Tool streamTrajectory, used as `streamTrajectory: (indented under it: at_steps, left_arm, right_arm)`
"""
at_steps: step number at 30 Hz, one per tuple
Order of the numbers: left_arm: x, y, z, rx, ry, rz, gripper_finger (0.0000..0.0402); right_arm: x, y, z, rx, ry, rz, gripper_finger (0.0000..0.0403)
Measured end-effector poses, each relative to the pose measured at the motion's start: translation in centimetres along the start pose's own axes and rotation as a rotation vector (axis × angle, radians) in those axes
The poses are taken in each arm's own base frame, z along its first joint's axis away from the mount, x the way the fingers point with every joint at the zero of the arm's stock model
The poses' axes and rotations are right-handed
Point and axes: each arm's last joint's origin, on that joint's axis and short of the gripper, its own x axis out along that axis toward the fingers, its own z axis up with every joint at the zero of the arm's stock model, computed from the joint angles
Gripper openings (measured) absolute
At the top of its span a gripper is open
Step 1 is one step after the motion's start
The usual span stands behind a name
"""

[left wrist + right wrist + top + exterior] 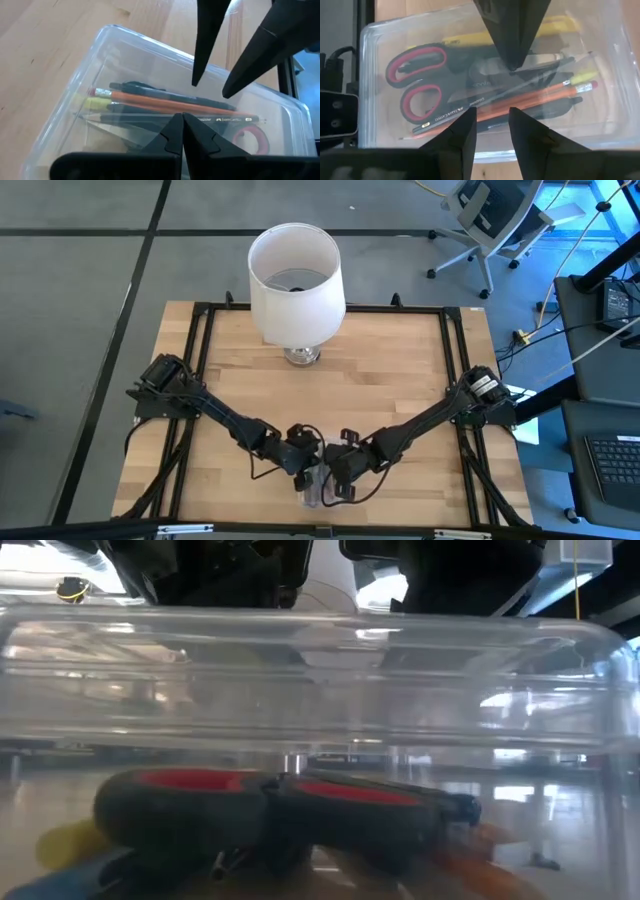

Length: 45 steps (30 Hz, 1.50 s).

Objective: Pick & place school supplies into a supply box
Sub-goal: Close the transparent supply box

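Observation:
The clear plastic supply box point(314, 490) sits at the table's near middle, and a clear top seems to cover it. Inside lie red-handled scissors point(417, 87), an orange pencil point(165, 102), a yellow one point(100, 104) and dark pens, resting flat on the box floor. My left gripper point(182, 116) is shut, its tips pointing down over the middle of the box point(512, 65). My right gripper point(492, 114) is open and hovers over the same box, facing the left gripper point(209, 89). In the low view the scissors point(250, 812) show through the box wall. My left gripper points its shut fingertips point(512, 62) down at the middle of the box's clear top; I cannot tell whether they touch it. My right gripper's open fingertips point(196, 80) stand just above the same top, and whether they touch cannot be told either.
A large white lampshade point(295, 275) on a metal foot stands at the table's far middle. Black frame rails point(200, 360) run along the table's left, right and far sides. Bare wood point(390, 370) lies between the lamp and the box. Cables point(265, 470) trail near both wrists.

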Motion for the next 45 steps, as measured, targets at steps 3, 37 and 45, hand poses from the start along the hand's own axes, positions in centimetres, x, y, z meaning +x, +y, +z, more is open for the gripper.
streamTrajectory:
  at_steps: [3, 37, 45]
  left_arm:
    - [0.0, 0.0, 0.0, 0.001, 0.012, -0.005, 0.0002]
    - [0.1, 0.3, -0.3, 0.004, 0.045, -0.004, 0.0002]
    - [0.1, 0.3, -0.3, 0.005, 0.051, -0.008, 0.0002]
  right_arm:
    - [-1.0, -0.1, 0.4, -0.016, -0.013, 0.006, 0.0119]
    - [-1.2, -0.2, -4.9, 0.041, -0.178, -0.029, 0.0119]
    - [-0.7, -1.0, -4.9, 0.062, -0.178, -0.011, 0.0119]
